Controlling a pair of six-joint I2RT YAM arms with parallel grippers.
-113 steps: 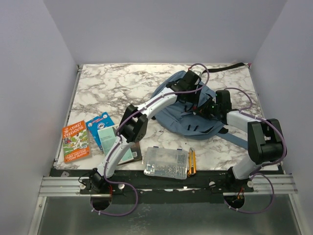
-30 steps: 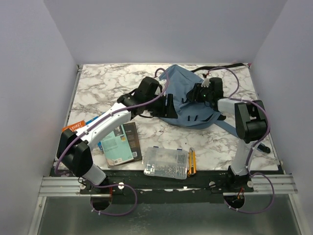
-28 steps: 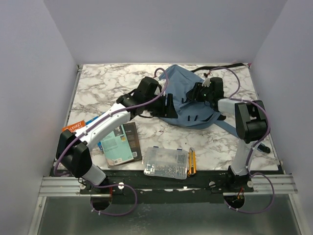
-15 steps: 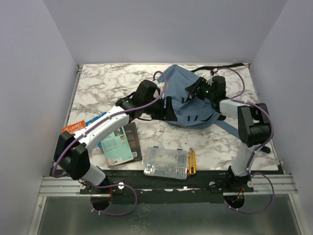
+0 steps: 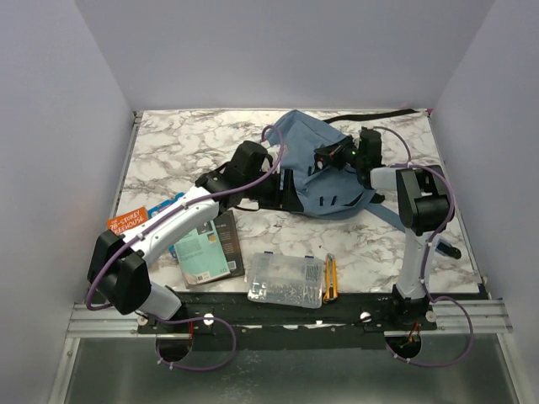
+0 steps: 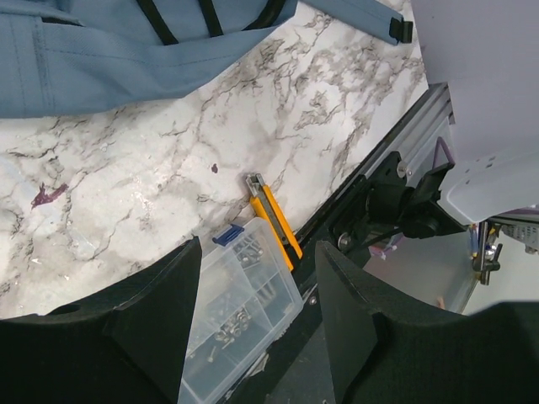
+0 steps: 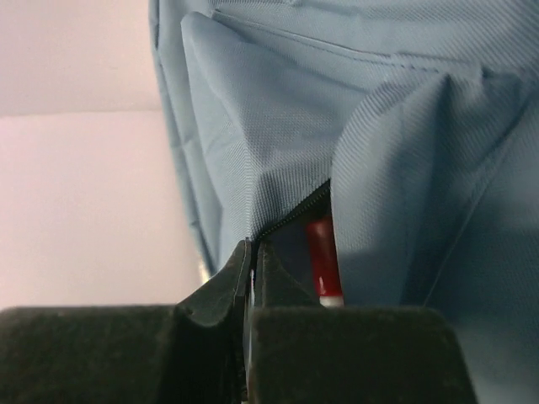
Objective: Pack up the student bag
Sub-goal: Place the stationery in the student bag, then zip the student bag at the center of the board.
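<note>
The student bag [image 5: 337,192] lies towards the far right of the marble worktop [image 5: 185,143], its upper fabric drawn up. The step in hand looks like opening the bag so things can go in. In the right wrist view the right end effector [image 7: 250,252] has its jaws fully closed, the tips at the lower end of the zip opening [image 7: 295,210], apparently pinching the bag's fabric edge there. A red object [image 7: 320,252] shows inside the gap. The left end effector [image 6: 257,252] sits just beside the bag's near-left edge with its jaws about halfway apart and nothing between them. The next move probably calls for the right arm to hold or widen the mouth while the left arm goes for 1 of the loose items. Those lie well apart from the bag along the near edge: a clear plastic box [image 6: 240,311] of small hardware, a yellow utility knife [image 6: 274,215] just beside it, and a teal notebook [image 5: 198,251]. An orange book [image 5: 126,221] lies at the left, partly hidden under the left arm. The opening looks narrow, and the slack fabric may fold shut. The left arm's own forearm crosses over the books, which could hamper a clean reach.
</note>
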